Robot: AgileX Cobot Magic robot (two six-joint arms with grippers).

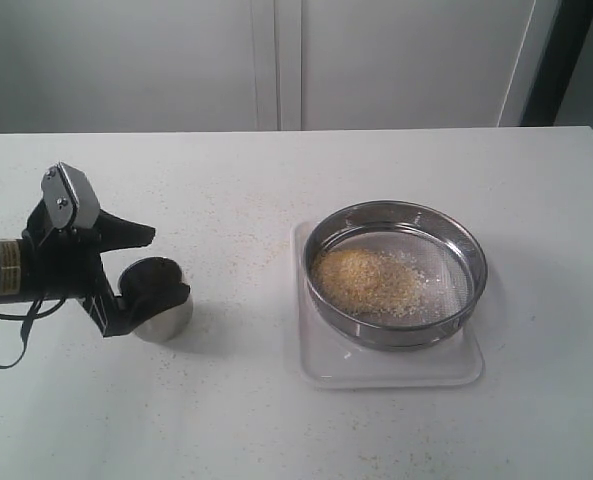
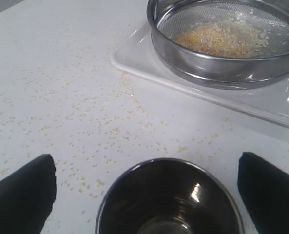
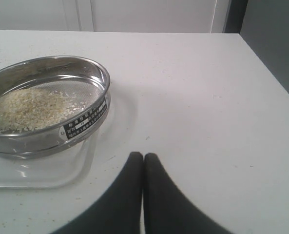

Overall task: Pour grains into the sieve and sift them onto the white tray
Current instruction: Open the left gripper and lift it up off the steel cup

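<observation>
While the pour looks finished, the sifting does not: at the left middle of the exterior frame, the left gripper (image 1: 136, 282) has its black jaws spread wide on either side of a small rounded steel cup (image 1: 164, 310), gripping nothing. The cup sits upright on the white tabletop (image 1: 256, 420) and, seen from the wrist, appears empty. Stray pale granules (image 2: 100, 126) dot the tabletop between cup and tray. Right of centre, a flat white rectangular tray with rounded corners (image 1: 396, 372) carries a wide, shallow round steel sieve with a grey wire-mesh floor (image 1: 401, 338). A heap of golden-yellow and whitish grains (image 1: 368, 282) lies on the left half of that mesh. Whether any has dropped through to the tray cannot be told. The right gripper (image 3: 143, 165), outside the exterior frame, has its two black fingers pressed together on nothing, near the tray. Shaking the sieve over the tray appears to be what is left. White wall panels (image 1: 276, 60) fill the top of the frame.
</observation>
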